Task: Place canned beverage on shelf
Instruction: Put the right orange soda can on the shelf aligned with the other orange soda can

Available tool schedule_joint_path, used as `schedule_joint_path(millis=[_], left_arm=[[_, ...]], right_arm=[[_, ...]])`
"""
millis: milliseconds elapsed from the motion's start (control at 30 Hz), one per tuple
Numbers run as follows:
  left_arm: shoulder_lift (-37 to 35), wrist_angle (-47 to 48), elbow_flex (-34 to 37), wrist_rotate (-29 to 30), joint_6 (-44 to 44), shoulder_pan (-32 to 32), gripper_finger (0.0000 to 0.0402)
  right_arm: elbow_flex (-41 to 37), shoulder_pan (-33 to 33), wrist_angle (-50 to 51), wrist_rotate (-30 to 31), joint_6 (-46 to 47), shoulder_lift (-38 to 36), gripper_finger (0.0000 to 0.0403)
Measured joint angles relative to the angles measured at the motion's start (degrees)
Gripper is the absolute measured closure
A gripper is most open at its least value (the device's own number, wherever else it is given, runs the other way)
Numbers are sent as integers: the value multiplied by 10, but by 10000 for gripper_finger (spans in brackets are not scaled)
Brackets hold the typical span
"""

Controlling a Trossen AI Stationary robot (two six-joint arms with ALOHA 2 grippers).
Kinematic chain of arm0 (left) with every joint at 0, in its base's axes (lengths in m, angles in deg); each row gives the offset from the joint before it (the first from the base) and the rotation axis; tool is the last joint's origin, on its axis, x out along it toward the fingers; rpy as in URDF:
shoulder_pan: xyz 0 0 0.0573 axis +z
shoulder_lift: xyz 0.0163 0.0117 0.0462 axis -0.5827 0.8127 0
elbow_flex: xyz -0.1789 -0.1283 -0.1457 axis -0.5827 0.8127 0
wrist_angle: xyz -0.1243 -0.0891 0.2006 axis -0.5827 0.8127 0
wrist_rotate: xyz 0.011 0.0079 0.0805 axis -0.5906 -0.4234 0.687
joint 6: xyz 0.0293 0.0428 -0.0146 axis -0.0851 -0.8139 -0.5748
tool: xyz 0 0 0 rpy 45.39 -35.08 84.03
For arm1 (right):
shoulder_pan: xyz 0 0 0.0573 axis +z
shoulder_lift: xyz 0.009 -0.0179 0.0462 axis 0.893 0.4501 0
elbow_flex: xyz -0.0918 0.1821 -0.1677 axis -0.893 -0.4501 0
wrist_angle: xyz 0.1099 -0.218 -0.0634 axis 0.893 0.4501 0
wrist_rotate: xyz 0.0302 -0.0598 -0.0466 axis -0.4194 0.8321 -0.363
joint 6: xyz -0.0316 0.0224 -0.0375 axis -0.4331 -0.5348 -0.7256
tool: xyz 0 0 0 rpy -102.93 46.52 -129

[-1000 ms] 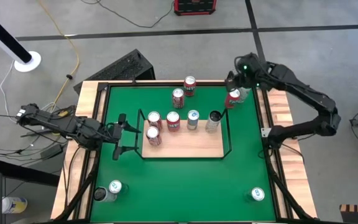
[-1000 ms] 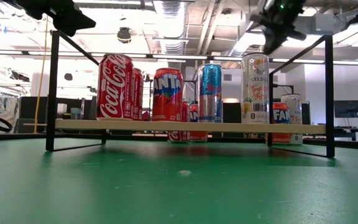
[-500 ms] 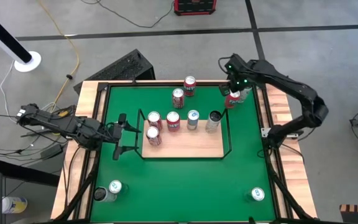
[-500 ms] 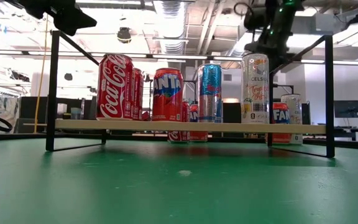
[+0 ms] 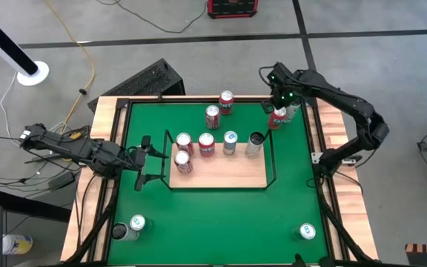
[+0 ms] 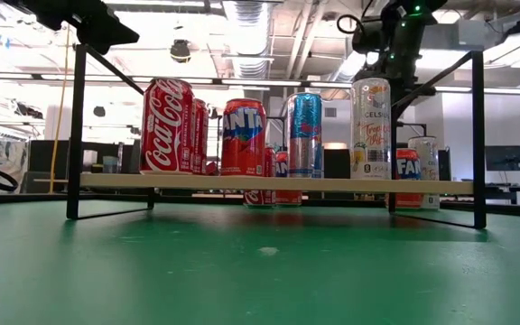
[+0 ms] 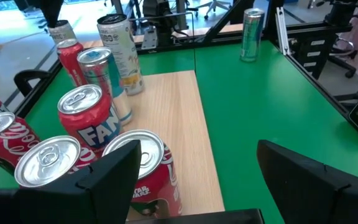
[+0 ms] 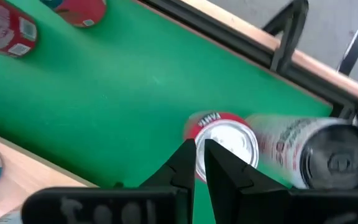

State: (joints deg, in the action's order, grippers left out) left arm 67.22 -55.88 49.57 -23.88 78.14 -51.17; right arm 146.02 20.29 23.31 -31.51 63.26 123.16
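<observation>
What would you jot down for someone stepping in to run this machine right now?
Right gripper: above the red Fanta can at the table's far right corner, fingers nearly together, holding nothing.
Left gripper: open and empty, waiting at the shelf's left end.
Done: five cans stand on the shelf.
Left: the red Fanta can and the pale can beside it, two red cans behind the shelf, and two cans at the near left corner and one at the near right corner are all off the shelf.

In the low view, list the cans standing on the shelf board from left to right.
Red Coca-Cola can → red Fanta can → tall blue-and-silver slim can → tall white Celsius can, all standing on the light-wood shelf board.
</observation>
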Motion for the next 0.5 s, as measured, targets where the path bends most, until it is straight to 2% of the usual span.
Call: schedule_joint_path(millis=[233, 333, 500], left_arm=[[0, 2, 0, 0, -2, 0, 95], [0, 9, 0, 0, -2, 0, 95], [0, 21, 0, 0, 1, 0, 95]], right_arm=[[0, 3, -50, 0, -116, 0, 342], [0, 9, -83, 0, -221, 0, 342], [0, 33, -85, 24, -422, 0, 342]])
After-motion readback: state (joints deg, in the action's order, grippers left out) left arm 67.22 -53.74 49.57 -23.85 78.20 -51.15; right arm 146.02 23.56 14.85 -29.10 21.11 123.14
